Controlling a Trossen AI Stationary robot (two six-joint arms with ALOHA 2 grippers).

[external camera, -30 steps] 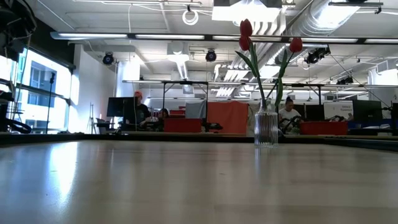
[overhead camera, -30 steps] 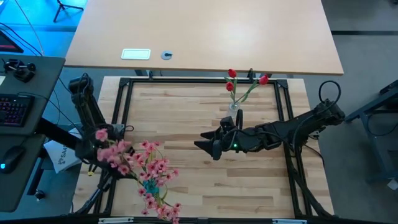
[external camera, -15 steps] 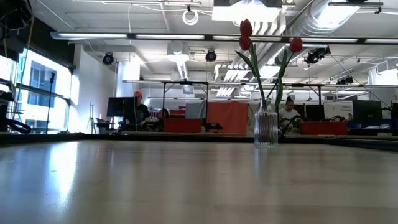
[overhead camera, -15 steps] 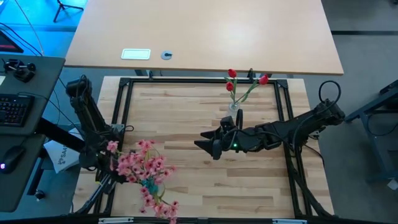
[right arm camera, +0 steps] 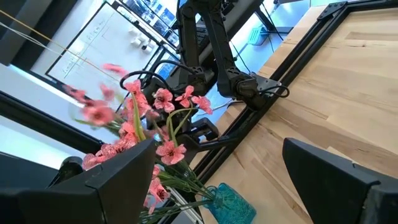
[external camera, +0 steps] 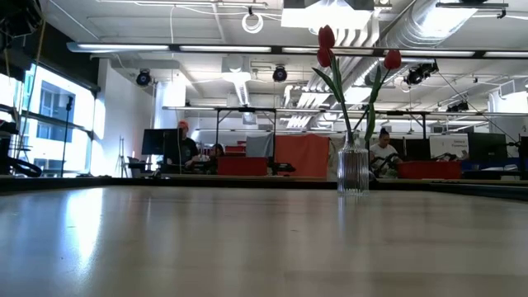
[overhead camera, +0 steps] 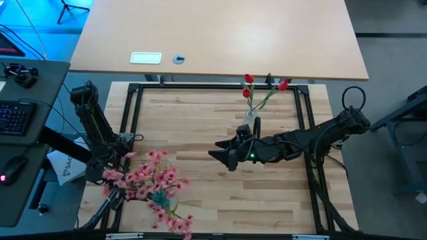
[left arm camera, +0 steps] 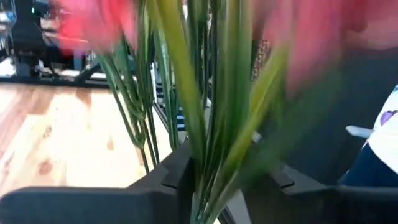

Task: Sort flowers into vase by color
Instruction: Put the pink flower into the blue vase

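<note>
- Left gripper (overhead camera: pixel 113 181) is at the near left corner of the table, and its two dark fingers (left arm camera: pixel 177 177) are opening around a bunch of green stems (left arm camera: pixel 211 124) that pass up between them.
- These stems belong to the pink flowers (overhead camera: pixel 152 180); the spray spreads from the gripper toward the right over the wooden table (overhead camera: pixel 200 120), and the blossoms look blurred in the left wrist view.
- Near the pink flowers there is a teal object (overhead camera: pixel 161 198), touching or just beside the stems; I cannot tell which.
- Right gripper (overhead camera: pixel 215 155) hangs over the middle of the table, and its fingers (right arm camera: pixel 329 174) stand wide apart with nothing between them.
- Three red flowers (overhead camera: pixel 249 87) stand upright in a clear glass vase (external camera: pixel 352 169) at the far side of the table, near the black frame (overhead camera: pixel 133 110).
- Pink and red flowers are well apart from each other.
</note>
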